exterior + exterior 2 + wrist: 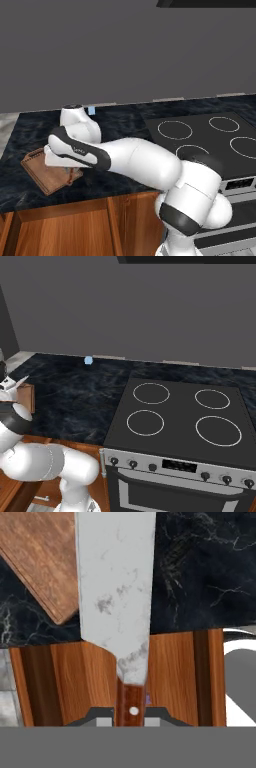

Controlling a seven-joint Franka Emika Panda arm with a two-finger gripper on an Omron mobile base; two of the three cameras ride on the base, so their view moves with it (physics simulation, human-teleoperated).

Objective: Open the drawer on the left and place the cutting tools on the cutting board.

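Knife clamped in pincer, jaws narrow on the brown riveted handle, white blade pointing straight away from the hand cam. Long axis runs along the pincer's line of sight, blade out over the dark marble desk. Looks like a carry toward placement, not a pick.

Below the hand: reddish-brown wood of the open drawer, so pincer sits about at the desk's front edge. Small purple speck beside the handle, poss. the peeler, too small to tell.

Cutting board next out: on the desk, to the upper left of the blade in hand view, one corner near the blade's edge. Blade appears over the board's right part, tip out of frame. Key relation: board lies mostly to the blade's left and ahead, so likely needs a shift left plus slight fwd before lowering.

Left base view: arm folded low over the desk's left end, board partly under the wrist. Right base view: board's edge at far left, hob well apart to the right.

Drawer state: open.
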